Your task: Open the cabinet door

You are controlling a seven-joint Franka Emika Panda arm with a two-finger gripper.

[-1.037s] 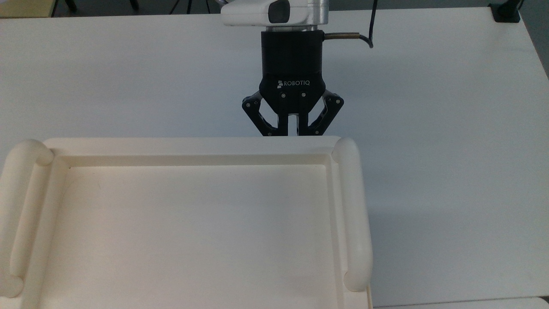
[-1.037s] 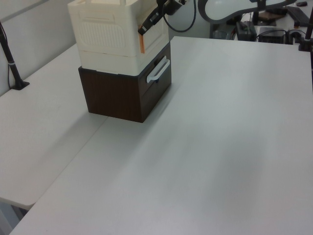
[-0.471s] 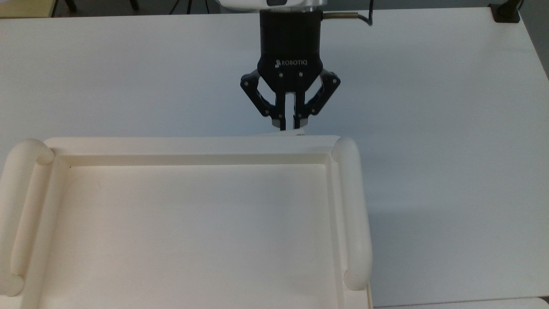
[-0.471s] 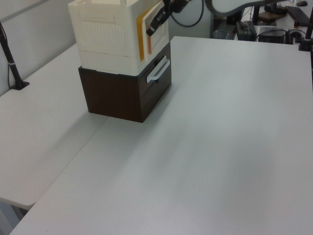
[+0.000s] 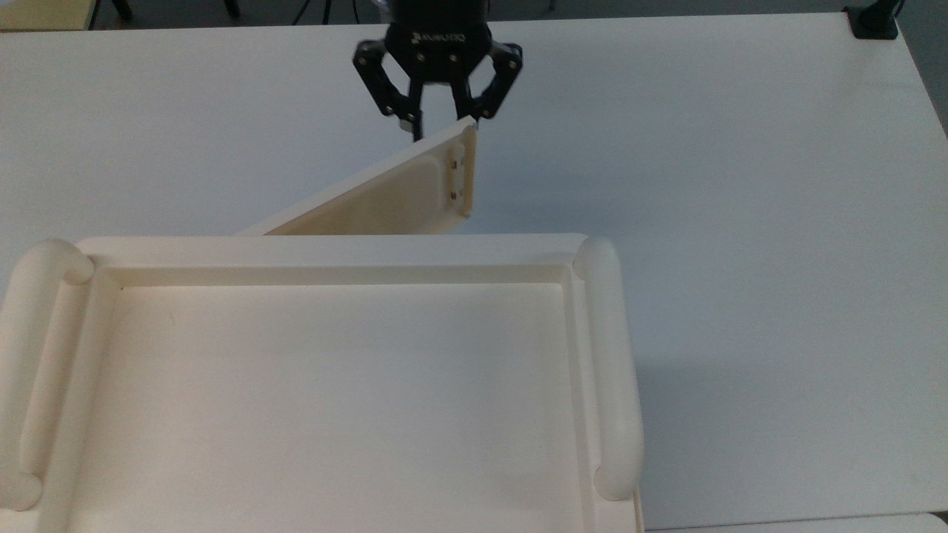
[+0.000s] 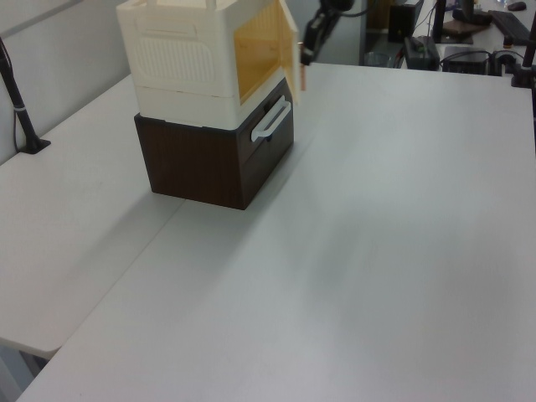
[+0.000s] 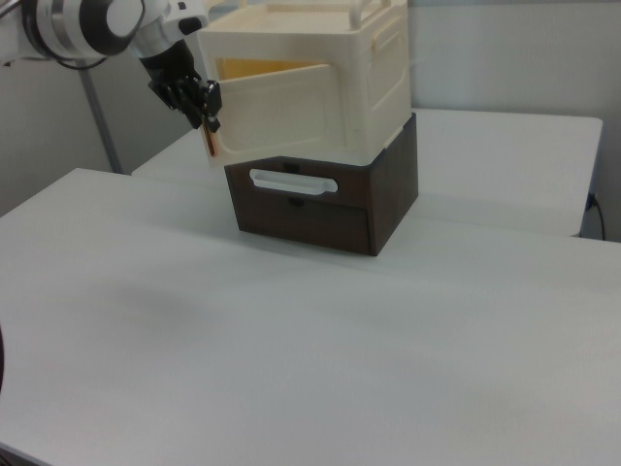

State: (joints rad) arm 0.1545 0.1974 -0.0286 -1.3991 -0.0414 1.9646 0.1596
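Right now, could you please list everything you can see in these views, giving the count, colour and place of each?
cabinet: one, cream, stacked on the dark brown unit.
cabinet door: one, cream, swung partly open from the cabinet's front, hinged at the top view's left.
drawer unit: one, dark brown, on the table under the cabinet.
drawer handle: one, white, on the drawer unit's front.
table: one, white, under everything.
monitors and cables: several, dark, beyond the table's far edge in the left view.
gripper: one, black, jaws at the door's free edge.
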